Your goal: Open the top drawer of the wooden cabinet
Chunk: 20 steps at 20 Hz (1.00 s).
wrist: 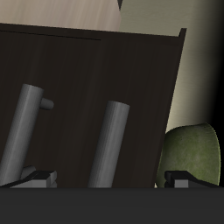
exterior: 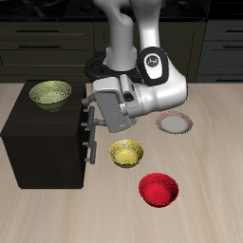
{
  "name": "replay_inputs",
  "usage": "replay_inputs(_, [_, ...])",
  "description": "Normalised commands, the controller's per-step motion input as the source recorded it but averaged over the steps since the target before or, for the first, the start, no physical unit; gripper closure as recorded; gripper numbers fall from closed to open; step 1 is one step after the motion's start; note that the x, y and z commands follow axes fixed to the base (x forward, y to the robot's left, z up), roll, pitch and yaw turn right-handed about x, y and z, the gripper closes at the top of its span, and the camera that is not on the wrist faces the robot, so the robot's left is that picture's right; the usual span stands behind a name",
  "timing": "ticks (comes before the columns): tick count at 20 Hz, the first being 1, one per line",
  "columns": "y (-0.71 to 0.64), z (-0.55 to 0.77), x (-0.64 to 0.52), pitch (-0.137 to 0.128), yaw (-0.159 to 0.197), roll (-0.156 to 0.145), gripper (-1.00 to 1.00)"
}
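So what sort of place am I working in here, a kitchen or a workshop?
Most likely a simulated kitchen. Dark kitchen units with drawers line the back, a very dark brown wooden cabinet stands on the light wooden table, and round bowls lie about: a green one, a yellow one and a red one.

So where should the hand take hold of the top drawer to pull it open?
Grip the top drawer by its grey bar handle, near the bar's middle, one finger on either side of it. Come straight at the wooden cabinet front: the bar stands proud on posts, leaving finger room behind. The hand already faces it.
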Motion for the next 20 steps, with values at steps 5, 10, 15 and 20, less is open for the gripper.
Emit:
replay_inputs(5, [-0.26, -0.09, -0.1, 0.013, 0.013, -0.064, -1.0])
replay_inputs(10, [-0.19, -0.14, -0.11, -0.002, 0.01, -0.047, 1.0])
replay_inputs(15, [0.07, 0.07, 0.0, -0.018, -0.017, 0.017, 1.0])
replay_inputs(20, [0.05, 0.13, 0.02, -0.024, -0.023, 0.009, 1.0])
